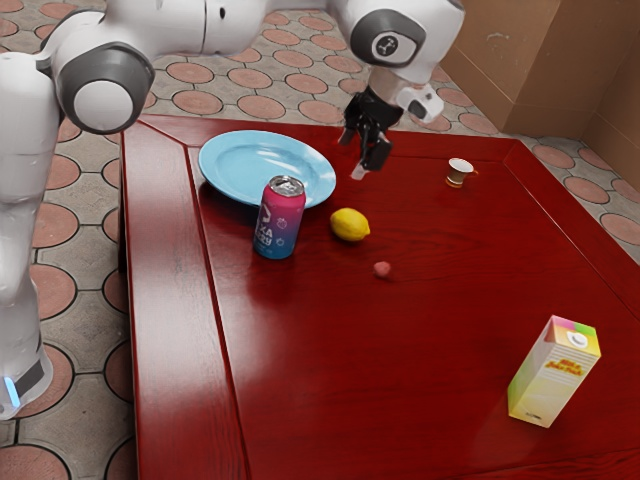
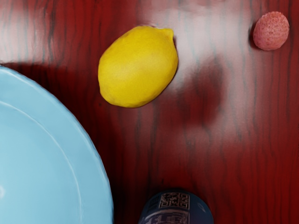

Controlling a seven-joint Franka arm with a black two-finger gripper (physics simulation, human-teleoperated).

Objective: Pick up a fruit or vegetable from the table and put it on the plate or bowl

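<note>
A yellow lemon (image 1: 350, 224) lies on the red wooden table, just to the exterior view's right of the light blue plate (image 1: 240, 160). A small pink lychee-like fruit (image 1: 382, 269) rests a little nearer the front. My gripper (image 1: 366, 160) hangs in the air above the table behind the lemon, near the plate's right rim, open with nothing between its fingers. From the wrist, the lemon (image 2: 138, 66) shows beside the plate's edge (image 2: 42, 163), and the pink fruit (image 2: 271, 31) lies farther off.
A pink and blue soda can (image 1: 279, 217) stands upright at the plate's front rim; its blue lower side shows in the wrist view. A small cup (image 1: 460, 172) stands upright at the back right. A juice carton (image 1: 553, 370) stands at the front right.
</note>
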